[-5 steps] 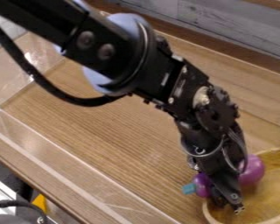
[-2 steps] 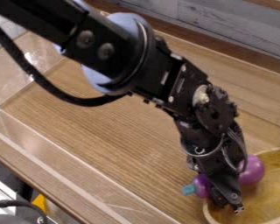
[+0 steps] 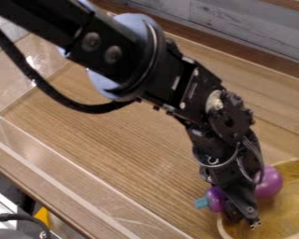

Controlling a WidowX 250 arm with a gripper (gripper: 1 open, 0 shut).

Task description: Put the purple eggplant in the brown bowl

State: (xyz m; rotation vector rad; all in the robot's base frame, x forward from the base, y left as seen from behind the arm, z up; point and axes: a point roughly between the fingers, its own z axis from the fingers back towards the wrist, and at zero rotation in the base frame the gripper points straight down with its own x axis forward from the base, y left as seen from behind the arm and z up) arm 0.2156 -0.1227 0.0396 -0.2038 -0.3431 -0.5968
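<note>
The purple eggplant [image 3: 269, 180] is at the lower right, over the near-left rim of the brown bowl [image 3: 287, 217]. Purple shows on both sides of the black fingers, and its teal stem cap [image 3: 202, 201] pokes out to the left. My gripper [image 3: 249, 213] points steeply down and is shut across the eggplant's middle. Its fingertips reach just inside the bowl's rim. Only the bowl's left part is in frame, and the gripper hides the eggplant's middle.
The arm [image 3: 139, 65] runs from the top left down to the bowl over a wooden tabletop [image 3: 115, 149]. Clear plastic walls [image 3: 40, 159] fence the table on the left and front. A blue round thing [image 3: 112, 91] is part of the arm, at its joint.
</note>
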